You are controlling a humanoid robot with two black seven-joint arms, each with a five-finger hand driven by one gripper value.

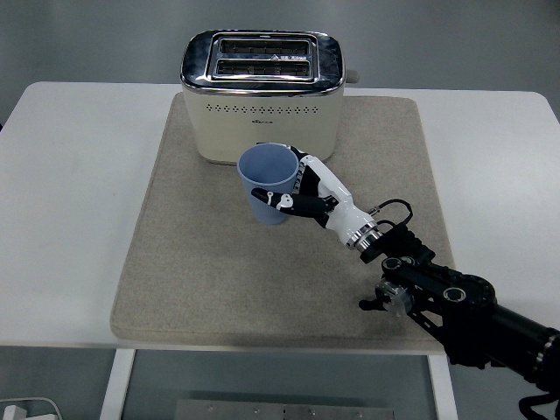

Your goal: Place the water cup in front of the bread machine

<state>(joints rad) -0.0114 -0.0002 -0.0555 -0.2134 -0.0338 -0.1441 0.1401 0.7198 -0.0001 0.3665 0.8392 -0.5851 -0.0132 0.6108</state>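
Note:
A light blue water cup [266,178] stands upright just in front of the cream bread machine [262,98], slightly right of its middle. My right hand [302,192] is wrapped around the cup's right side, thumb across the front and fingers behind it. Whether the cup's base touches the mat is hidden by the hand. The black right arm [455,306] stretches in from the lower right. My left arm does not show.
A beige mat [201,262] covers the middle of the white table [70,175], and the bread machine stands at its far edge. The table's near edge runs along the bottom.

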